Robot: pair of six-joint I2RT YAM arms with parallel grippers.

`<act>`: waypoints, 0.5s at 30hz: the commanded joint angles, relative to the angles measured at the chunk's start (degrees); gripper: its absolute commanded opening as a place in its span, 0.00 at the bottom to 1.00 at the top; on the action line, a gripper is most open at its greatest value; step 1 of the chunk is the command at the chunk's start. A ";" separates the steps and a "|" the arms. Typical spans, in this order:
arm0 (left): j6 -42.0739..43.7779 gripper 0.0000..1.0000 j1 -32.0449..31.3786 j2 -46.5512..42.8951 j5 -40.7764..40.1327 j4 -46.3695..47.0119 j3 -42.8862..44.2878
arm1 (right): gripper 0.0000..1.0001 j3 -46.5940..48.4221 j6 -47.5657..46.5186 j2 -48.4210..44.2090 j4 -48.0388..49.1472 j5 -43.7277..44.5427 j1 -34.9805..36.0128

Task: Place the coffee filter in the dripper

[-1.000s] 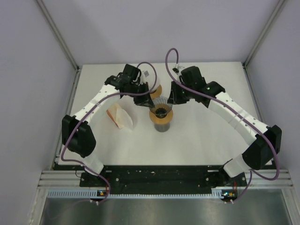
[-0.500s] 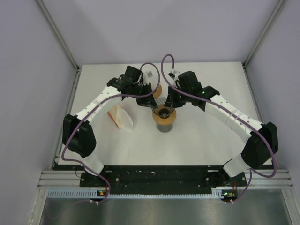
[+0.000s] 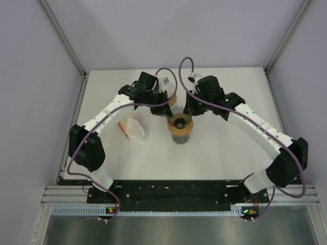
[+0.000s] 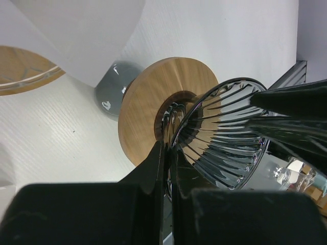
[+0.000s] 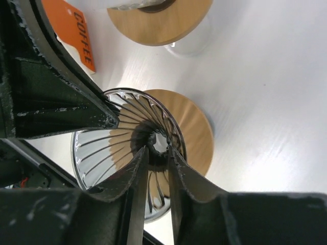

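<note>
A ribbed glass dripper (image 3: 179,121) with a wooden collar (image 4: 153,92) rests on a dark grey mug (image 3: 179,137). My left gripper (image 3: 164,108) is shut on the dripper's glass rim (image 4: 225,132), one finger on each side of the wall (image 4: 167,145). From the other side my right gripper (image 3: 190,108) reaches over the cone's mouth (image 5: 102,153), its jaws a narrow gap apart (image 5: 158,150) and nothing between them. A white paper coffee filter (image 4: 76,35) shows at the top of the left wrist view, over a second wooden ring.
A second dripper with a wooden ring (image 3: 171,99) stands just behind the mug. An orange pack labelled COFFEE (image 5: 71,30), with white filters, lies on the table left of the mug (image 3: 131,127). Walls enclose the table on three sides.
The right gripper stayed at the dripper and is opening its jaws a little. The dripper still sits on the mug. The left gripper keeps its hold.
</note>
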 commanded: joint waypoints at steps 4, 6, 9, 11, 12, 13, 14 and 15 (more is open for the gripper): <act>3.50 0.00 0.39 0.04 -7.79 -2.54 0.85 | 0.39 4.54 -1.12 -9.69 -4.77 12.98 0.31; 3.50 0.00 0.30 0.22 -7.79 -2.54 0.94 | 0.45 3.05 -0.94 -9.52 -4.77 13.18 0.31; 3.50 0.00 0.12 0.31 -7.70 -2.54 1.11 | 0.51 1.38 0.20 -8.03 -4.94 10.54 0.31; 3.50 0.00 0.12 0.22 -7.79 -2.54 1.11 | 0.51 0.50 0.38 -7.06 -4.68 10.27 0.40; 3.59 0.00 0.03 0.13 -7.96 -2.54 1.03 | 0.51 0.06 0.38 -6.71 -4.16 9.49 0.31; 3.59 0.00 0.03 0.13 -8.05 -2.54 0.94 | 0.50 -0.21 0.46 -6.27 -3.54 8.78 0.31; 3.59 0.00 -0.05 0.22 -8.14 -2.45 0.94 | 0.49 -0.65 0.73 -5.92 -2.75 6.60 0.31; 3.68 0.00 -0.14 0.05 -8.23 -2.19 0.85 | 0.47 -0.82 1.16 -5.22 -2.48 5.71 0.40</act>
